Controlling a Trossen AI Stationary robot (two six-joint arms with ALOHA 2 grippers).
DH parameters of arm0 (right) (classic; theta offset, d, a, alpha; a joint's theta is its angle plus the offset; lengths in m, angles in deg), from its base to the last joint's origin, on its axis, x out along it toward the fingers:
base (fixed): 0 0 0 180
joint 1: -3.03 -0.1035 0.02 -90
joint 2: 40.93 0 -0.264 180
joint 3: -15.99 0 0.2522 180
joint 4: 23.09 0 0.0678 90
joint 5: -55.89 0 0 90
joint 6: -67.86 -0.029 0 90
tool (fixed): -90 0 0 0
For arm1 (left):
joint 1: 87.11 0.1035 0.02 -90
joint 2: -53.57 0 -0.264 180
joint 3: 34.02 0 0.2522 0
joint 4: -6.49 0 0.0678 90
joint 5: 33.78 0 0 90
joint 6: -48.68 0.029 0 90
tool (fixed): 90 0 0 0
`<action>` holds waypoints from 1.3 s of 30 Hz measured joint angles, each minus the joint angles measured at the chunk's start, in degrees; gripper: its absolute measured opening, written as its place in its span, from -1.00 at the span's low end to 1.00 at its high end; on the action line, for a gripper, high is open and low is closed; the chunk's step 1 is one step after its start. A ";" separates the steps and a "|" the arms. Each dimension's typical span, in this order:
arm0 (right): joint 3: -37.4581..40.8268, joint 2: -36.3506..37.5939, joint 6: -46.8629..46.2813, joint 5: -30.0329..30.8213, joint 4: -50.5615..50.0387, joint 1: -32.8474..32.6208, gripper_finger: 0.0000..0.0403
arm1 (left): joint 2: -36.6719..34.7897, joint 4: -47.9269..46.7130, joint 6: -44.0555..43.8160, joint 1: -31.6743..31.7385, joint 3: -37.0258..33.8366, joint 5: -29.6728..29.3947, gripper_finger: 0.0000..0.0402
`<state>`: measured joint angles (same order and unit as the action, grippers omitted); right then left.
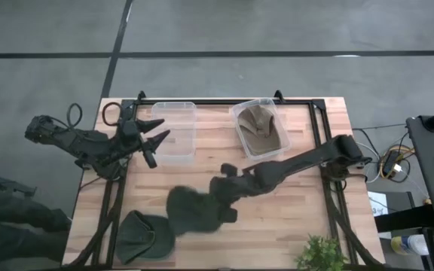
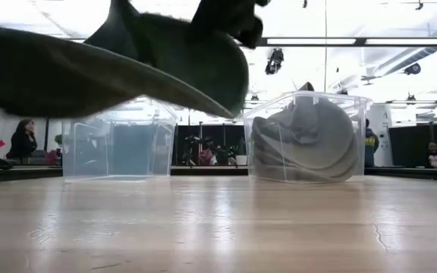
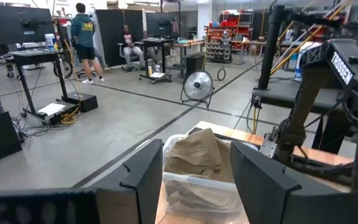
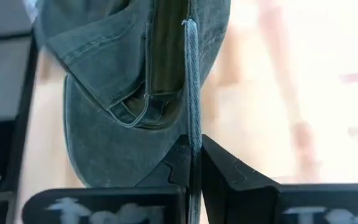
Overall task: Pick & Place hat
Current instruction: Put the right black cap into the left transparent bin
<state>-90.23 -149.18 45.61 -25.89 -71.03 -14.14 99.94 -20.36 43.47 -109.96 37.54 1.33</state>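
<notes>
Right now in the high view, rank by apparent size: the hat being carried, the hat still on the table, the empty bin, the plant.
1. Empty bin, largest.
2. Carried hat, held in the right gripper, and the hat on the table look alike; too close to rank.
3. Plant, smallest, though the frame edge cuts it off.

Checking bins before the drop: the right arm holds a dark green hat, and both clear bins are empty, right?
Not quite. The right gripper does hold the dark green hat, but only the left bin is empty; the high view shows a tan hat in the right bin.
</notes>
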 joint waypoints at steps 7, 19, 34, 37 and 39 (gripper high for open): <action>0.00 8.59 0.61 13.91 -0.33 0.02 -0.94 | -0.07 4.48 0.57 0.01 0.00 3.26 -0.10; 0.00 18.04 6.60 36.02 -1.45 3.36 -0.94 | -0.69 12.11 0.94 0.00 0.02 6.38 -0.10; 0.00 20.74 29.25 49.03 21.14 6.08 -0.94 | 3.90 10.24 5.58 -0.09 0.02 6.41 -0.10; 0.00 20.77 34.79 49.04 27.11 6.12 -0.94 | 5.55 9.74 6.88 -0.09 0.02 6.42 -0.10; 0.00 20.77 38.48 49.00 29.62 6.07 -0.94 | 6.72 9.40 6.91 -0.09 0.02 6.40 -0.10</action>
<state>-90.23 -128.41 84.09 23.11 -41.40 -8.07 106.66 -10.96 50.38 -110.05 37.56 7.73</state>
